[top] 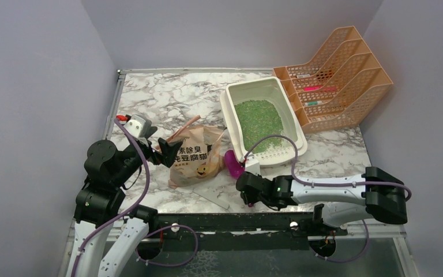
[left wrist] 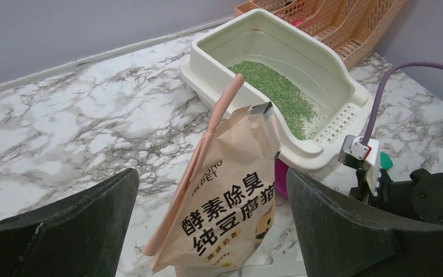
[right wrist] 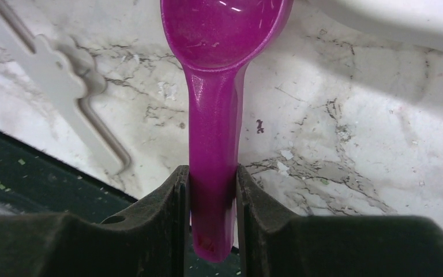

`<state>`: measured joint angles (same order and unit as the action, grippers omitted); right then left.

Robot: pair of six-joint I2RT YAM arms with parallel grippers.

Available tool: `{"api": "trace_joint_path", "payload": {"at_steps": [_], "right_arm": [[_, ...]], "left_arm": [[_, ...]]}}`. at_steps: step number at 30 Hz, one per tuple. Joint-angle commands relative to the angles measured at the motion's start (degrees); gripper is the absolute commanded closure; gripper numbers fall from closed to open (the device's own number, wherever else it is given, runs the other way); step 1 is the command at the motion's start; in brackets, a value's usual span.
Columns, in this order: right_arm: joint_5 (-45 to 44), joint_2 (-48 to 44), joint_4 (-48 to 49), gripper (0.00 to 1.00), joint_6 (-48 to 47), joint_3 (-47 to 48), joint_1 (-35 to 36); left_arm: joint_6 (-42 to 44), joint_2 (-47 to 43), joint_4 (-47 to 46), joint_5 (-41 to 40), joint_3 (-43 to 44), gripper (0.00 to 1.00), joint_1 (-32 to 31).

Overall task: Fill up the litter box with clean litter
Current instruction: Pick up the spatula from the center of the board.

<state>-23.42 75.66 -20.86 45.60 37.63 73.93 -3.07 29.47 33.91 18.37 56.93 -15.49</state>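
Only its wrist view showed the fingers of the right gripper (right wrist: 212, 179) clenched on the handle of the magenta scoop (right wrist: 216, 115), near the near edge of the counter (right wrist: 352, 115). The fingers of the left gripper (left wrist: 212, 176) gaped, facing the paper bag (left wrist: 231, 213).

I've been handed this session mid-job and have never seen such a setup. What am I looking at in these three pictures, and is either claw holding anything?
These are two robot arms fixed at the near edge of a marble table, each ending in a two-finger gripper. The wide picture looks down from above and behind them. The other two come from a camera on each wrist, so the dark shapes at the bottom are that arm's own fingers. On the table are a cream litter box with green litter over part of its floor, a tan paper bag beside it and an orange file rack behind. The left gripper is wide open near the bag's top, holding nothing. The right gripper has its fingers against both sides of the magenta scoop handle.
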Motion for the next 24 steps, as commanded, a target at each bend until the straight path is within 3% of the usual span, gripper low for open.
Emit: {"api": "trace_joint_path", "payload": {"at_steps": [1, 5, 15, 19, 24], "right_arm": [[4.5, -3.85, -0.93, 0.86, -2.03, -0.88, 0.42], [9.29, -5.15, -2.37, 0.96, -3.05, -1.14, 0.42], [16.27, -9.68, -7.12, 0.97, -7.73, -0.03, 0.43], [19.37, -15.47, -2.2, 0.97, -11.41, -4.18, 0.42], [15.27, -23.41, -1.07, 0.97, -11.24, -6.7, 0.42]], "left_arm": [[-1.4, -0.19, -1.54, -0.03, -0.14, 0.03, -0.07], [-1.79, -1.09, -2.7, 1.18, -0.32, 0.03, -0.07], [-1.98, -0.96, -3.11, 3.53, 0.29, 0.01, -0.07], [-3.84, -0.74, -3.95, 4.29, -0.06, 0.01, -0.07], [-4.38, 0.9, -2.99, 5.4, 1.29, 0.01, -0.07]]}}
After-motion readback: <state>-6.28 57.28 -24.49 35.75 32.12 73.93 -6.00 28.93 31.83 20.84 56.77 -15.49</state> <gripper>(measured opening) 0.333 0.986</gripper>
